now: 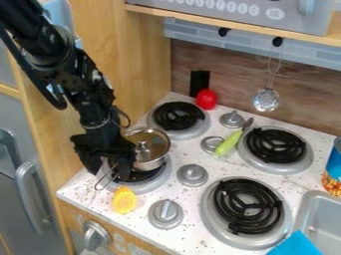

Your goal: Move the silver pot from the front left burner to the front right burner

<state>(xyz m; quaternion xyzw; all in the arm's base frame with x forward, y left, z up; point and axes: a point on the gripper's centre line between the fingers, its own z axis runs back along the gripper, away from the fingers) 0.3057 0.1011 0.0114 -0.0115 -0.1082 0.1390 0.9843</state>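
Black two-finger gripper: at the end of the black arm, pointing down over the front-left part of the stove, against the near-left side of the pot; it is spread, and does not grip the pot.

Silver metal pot with a glass lid: upright, on the front-left burner; the lid is on, with a metal knob on top.

Thin metal wire loop: just beneath the gripper, partly hidden; what it belongs to cannot be told.

Yellow-orange toy piece: on the white speckled stovetop, near the front edge, just in front of the pot's burner.

Red rounded toy: at the back, near the wall, beside the black coil of the rear-left burner.

Utensil with a lime-green handle: lying aslant between the two rear burners, its metal end towards the wall.

Silver skimmer: hanging from a black hook above the rear-right burner.

Bright blue cloth: at the near edge, by the grey sink.
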